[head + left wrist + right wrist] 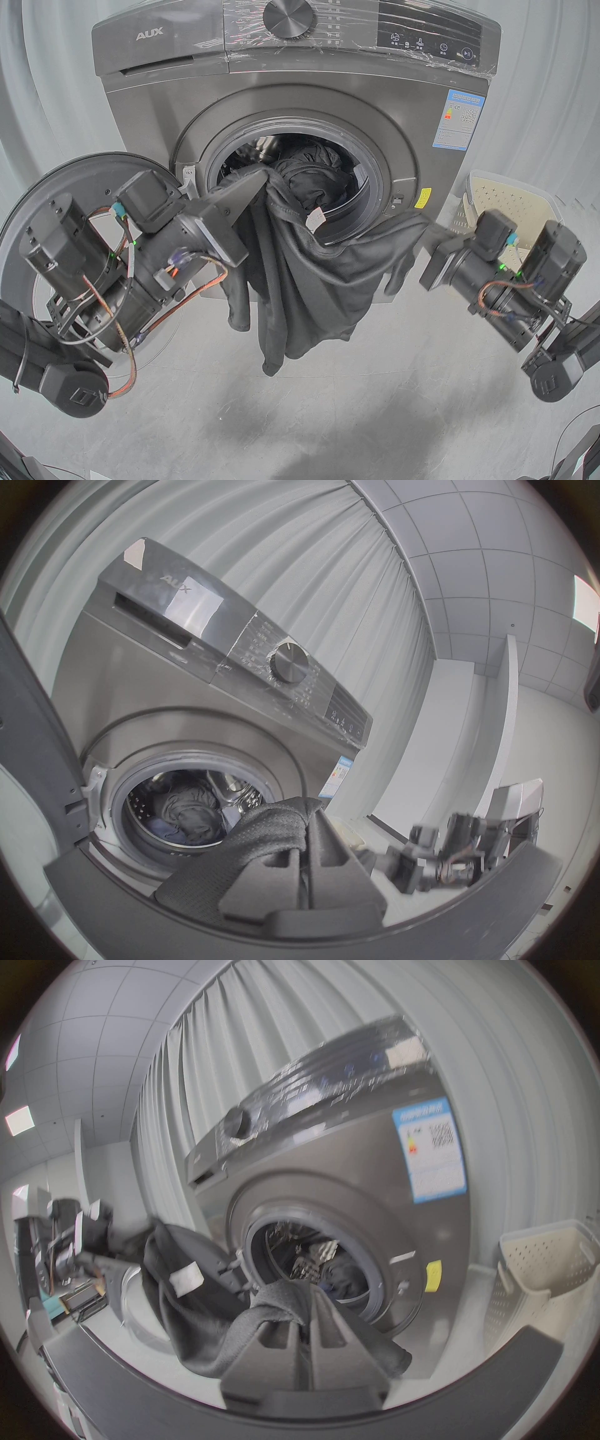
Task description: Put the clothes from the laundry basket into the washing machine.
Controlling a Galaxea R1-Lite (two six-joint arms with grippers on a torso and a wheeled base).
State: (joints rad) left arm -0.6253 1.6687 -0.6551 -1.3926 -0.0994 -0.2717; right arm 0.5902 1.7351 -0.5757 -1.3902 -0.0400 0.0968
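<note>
The washing machine [250, 100] stands against a pale curtain [544, 94]; its round door [81, 181] is swung wide open on the robot's left; the drum mouth faces the robot. Dark clothes [312, 165] already lie bunched inside the drum.

A large dark garment [300, 275] is stretched between the two arms just in front of the opening. The left gripper [261, 177] sits at the left rim of the drum mouth; its fingers are pressed together on one edge of the cloth, which the left wrist view shows folded over the tips. The right gripper [307, 1294] is lower and off to the right of the opening, near the front panel of the machine; its fingers are nearly shut but opening on another edge of the same garment, with cloth wrapped over them.

The upper edge of the garment runs across the lower part of the drum mouth; whether it touches the rim cannot be told. The rest sags in a deep fold below the opening and hangs above the grey floor [312, 425]. A small white tag [315, 219] shows near the upper edge.

The cream laundry basket [519, 200] stands on the floor to the right of the machine, just behind the right arm; what lies inside it cannot be seen. A blue sticker [459, 119] sits on the upper right of the machine's front; a round dial [287, 17] is on its top panel.
</note>
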